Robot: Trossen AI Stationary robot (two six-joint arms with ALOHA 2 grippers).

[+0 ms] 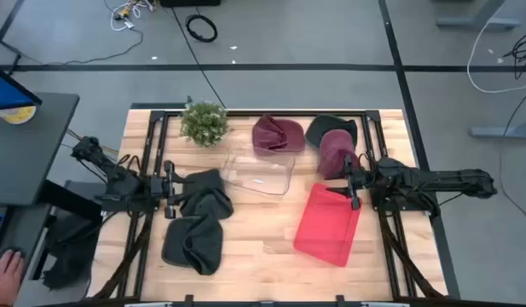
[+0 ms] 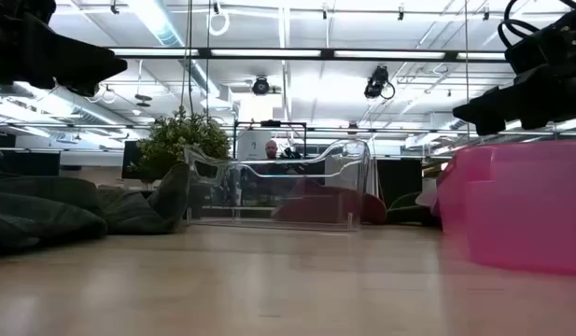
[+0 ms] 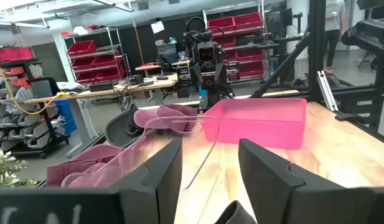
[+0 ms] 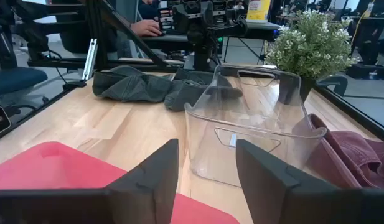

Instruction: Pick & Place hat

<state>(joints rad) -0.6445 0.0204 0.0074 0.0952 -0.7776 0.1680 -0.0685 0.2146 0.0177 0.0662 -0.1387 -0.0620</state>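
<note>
Several hats lie on the table. Dark grey ones lie at the left point(image 1: 203, 194) and near left point(image 1: 194, 243); they also show in the right wrist view point(image 4: 148, 86). Maroon ones lie at the far middle point(image 1: 277, 135) and far right point(image 1: 338, 152), beside a dark one point(image 1: 331, 128). My left gripper point(image 1: 171, 191) is open over the table's left, just left of the grey hats, fingers point(image 3: 207, 171) pointing right. My right gripper point(image 1: 355, 181) is open at the right, above the red bin's far edge, fingers point(image 4: 207, 171) pointing left. Neither holds anything.
A clear plastic bin point(image 1: 261, 172) stands mid-table. A red bin point(image 1: 328, 224) stands at the near right. A small potted plant point(image 1: 204, 122) stands at the far left. Bare wood lies at the near middle point(image 1: 254, 256). A person's hand point(image 1: 5, 271) rests beyond the table's left.
</note>
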